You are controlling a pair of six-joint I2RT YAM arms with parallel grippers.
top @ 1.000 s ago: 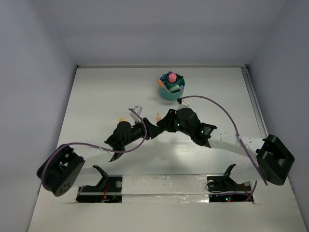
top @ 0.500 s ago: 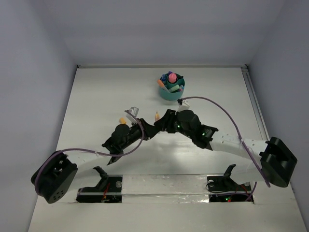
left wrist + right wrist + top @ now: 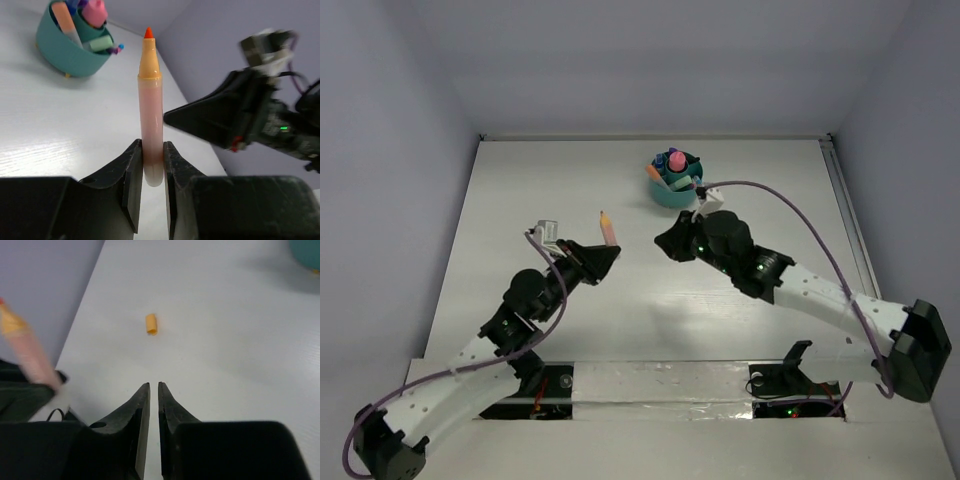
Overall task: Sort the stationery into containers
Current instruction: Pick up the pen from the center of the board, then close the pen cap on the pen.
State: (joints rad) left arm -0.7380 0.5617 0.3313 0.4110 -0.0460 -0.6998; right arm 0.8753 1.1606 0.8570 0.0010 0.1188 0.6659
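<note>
My left gripper (image 3: 608, 251) (image 3: 151, 146) is shut on the lower end of an uncapped orange pen (image 3: 608, 228) (image 3: 151, 115), which stands upright out of the jaws above the table, tip up. To its right, my right gripper (image 3: 666, 243) (image 3: 154, 385) is shut with nothing between its fingers, hovering over the table. A small orange cap (image 3: 151, 323) lies on the table ahead of the right gripper. The round teal organiser (image 3: 667, 196) (image 3: 62, 55) stands at the far middle, holding several pens and highlighters, among them a pink one (image 3: 674, 159).
Grey walls close the white table in on three sides. A purple cable (image 3: 770, 190) loops above the right arm. The arm bases and a taped strip (image 3: 660, 380) run along the near edge.
The two grippers, close together mid-table before, have drawn apart. The left one has swung left and lifted with the pen; the right one shut empty and lifted a little.
</note>
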